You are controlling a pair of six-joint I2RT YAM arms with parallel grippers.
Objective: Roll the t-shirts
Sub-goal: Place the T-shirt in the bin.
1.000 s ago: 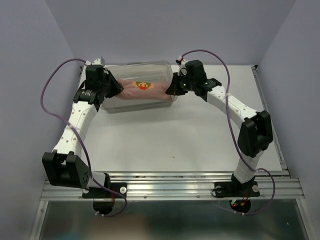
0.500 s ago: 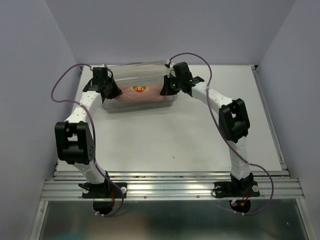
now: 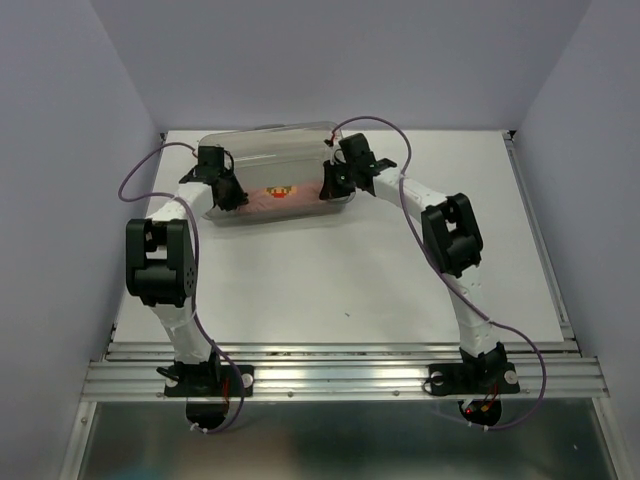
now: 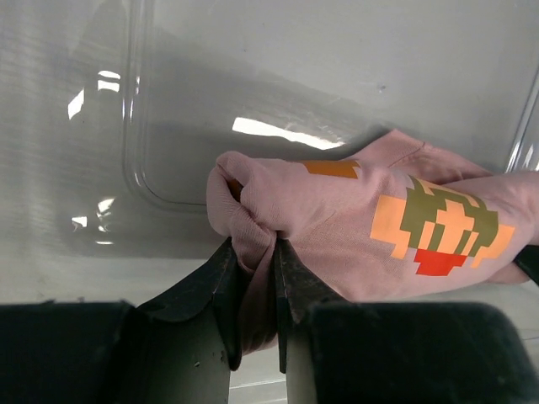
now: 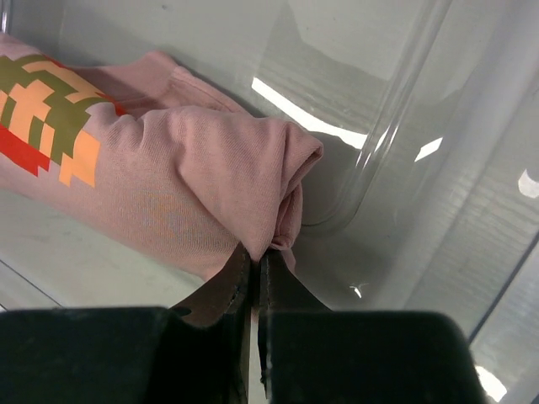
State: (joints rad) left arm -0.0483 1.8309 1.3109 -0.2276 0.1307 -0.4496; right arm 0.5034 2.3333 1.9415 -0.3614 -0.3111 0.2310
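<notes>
Wrist views: left jaws, right jaws each clamp rolled t-shirt (image 4: 337,227) end; bin (image 4: 168,101) walls surround.

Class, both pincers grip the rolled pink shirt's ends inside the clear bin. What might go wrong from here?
The left pincer and right pincer each pinch only a small fold of the t-shirt, so releasing may loosen the roll. Cloth might snag as they withdraw. Both sit close to the bin walls and might nudge it.
</notes>
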